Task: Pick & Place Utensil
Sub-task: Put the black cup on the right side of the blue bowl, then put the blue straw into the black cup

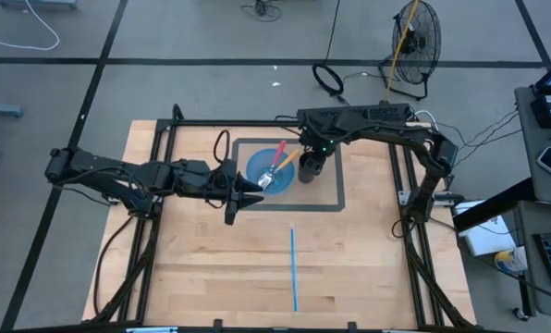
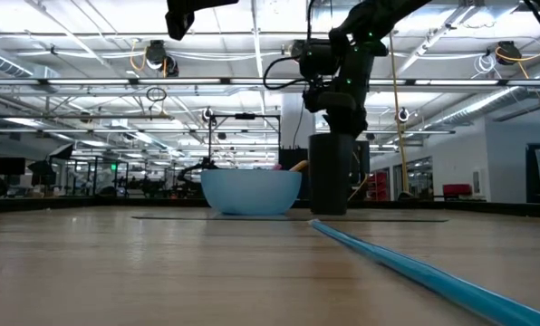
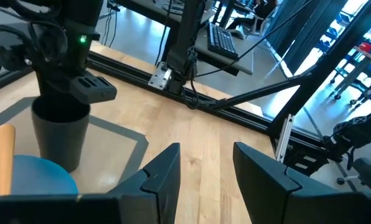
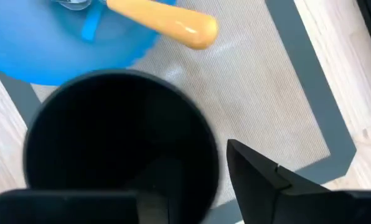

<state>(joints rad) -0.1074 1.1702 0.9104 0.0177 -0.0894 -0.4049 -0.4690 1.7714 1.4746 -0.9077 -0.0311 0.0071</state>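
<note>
Directly above the black cup [image 1: 311, 169] I'm holding the right gripper [image 2: 341, 116], jaws partly spread with the cup's rim between them. Just beyond, the utensils [image 1: 280, 158] are resting in the blue bowl [image 1: 270, 174], handles overhanging the rim. I'm judging a slow, vertical retreat best, so the cup isn't nudged. Farther off, the left gripper [image 3: 204, 171] is waiting half-open and empty beside the bowl.

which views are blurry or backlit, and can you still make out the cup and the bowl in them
Low view: bright ceiling lights behind leave the tall black plastic cup a dark silhouette; the round light blue bowl stays readable; the blue tape strip blurs toward the camera. Right wrist view: cup rim soft, right claw above it, yellow wooden handle sharper. High view: evenly lit.
</note>
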